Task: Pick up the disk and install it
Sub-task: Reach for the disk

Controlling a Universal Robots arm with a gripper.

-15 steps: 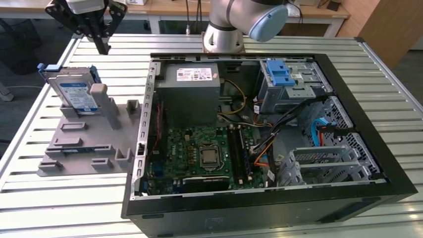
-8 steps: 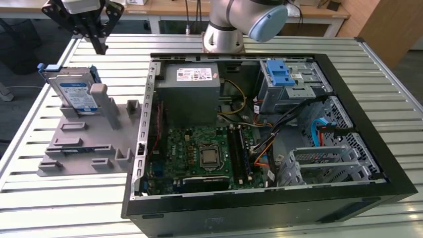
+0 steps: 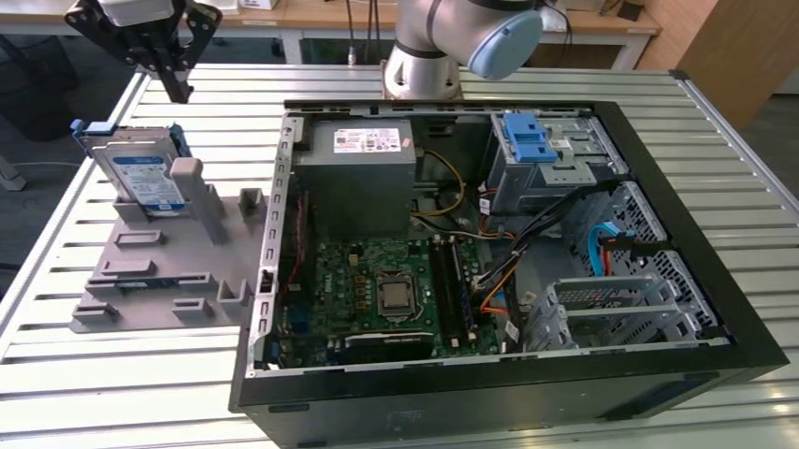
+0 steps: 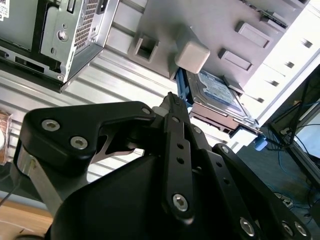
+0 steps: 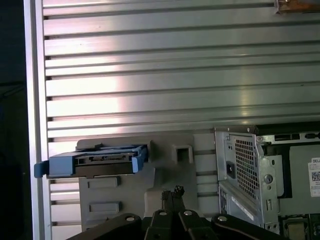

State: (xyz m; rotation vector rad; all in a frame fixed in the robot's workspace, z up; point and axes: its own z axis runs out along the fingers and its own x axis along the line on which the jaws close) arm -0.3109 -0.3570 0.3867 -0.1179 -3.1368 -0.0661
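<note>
the open computer case [image 3: 500,400] lies just beside the grey holder [image 3: 140,273]; the disk [image 3: 140,178] stands upright at the holder's far end, not yet picked up, so the whole task is left. beyond the holder the gripper [image 3: 178,92] hangs clenched on nothing. one disk, one gripper, one case
</note>
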